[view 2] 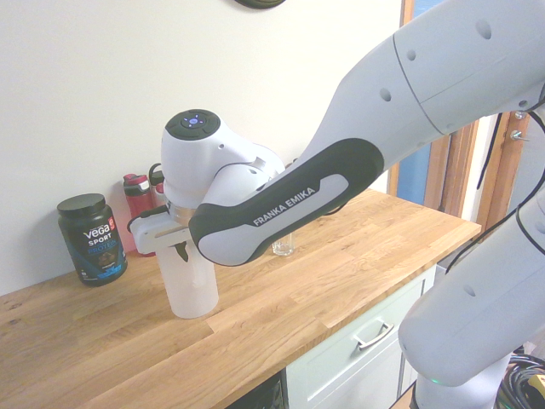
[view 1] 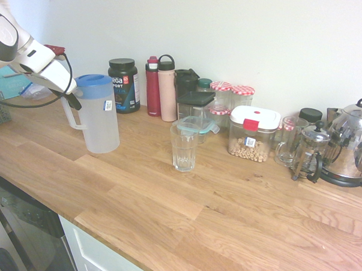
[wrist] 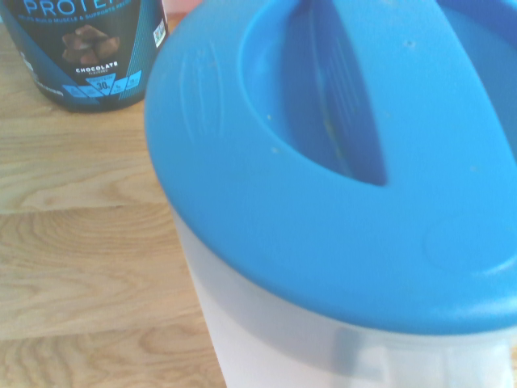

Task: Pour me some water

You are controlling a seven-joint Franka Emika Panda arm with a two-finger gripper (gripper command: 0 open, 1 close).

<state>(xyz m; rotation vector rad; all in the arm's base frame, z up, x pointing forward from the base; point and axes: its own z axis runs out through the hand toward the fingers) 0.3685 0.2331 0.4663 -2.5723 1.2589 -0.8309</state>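
We see the robot's gripper [view 1: 73, 99] reaching in from the left of the first exterior view, angled downward, its dark fingers at the top of the handle of a frosted plastic pitcher [view 1: 101, 118] with a blue lid [wrist: 339, 178]. We cannot tell whether the fingers have fully clamped the handle; they look narrowed around it. The pitcher stands upright on the wooden countertop [view 1: 172, 208]. Any water inside it is too faint for us to make out.

To the right of the pitcher and a little nearer stands an upright drinking glass [view 1: 184, 146], apart from it. Along the far wall, from left to right, we see a black protein powder tub [view 1: 124, 85], a red bottle [view 1: 153, 87], a pink bottle [view 1: 167, 89], several storage containers and jars with red-checked lids [view 1: 232, 96], a white-lidded container of cereal [view 1: 253, 133], a glass mug [view 1: 287, 143], a French press [view 1: 311, 152] and a steel kettle [view 1: 351, 143] at the far right.
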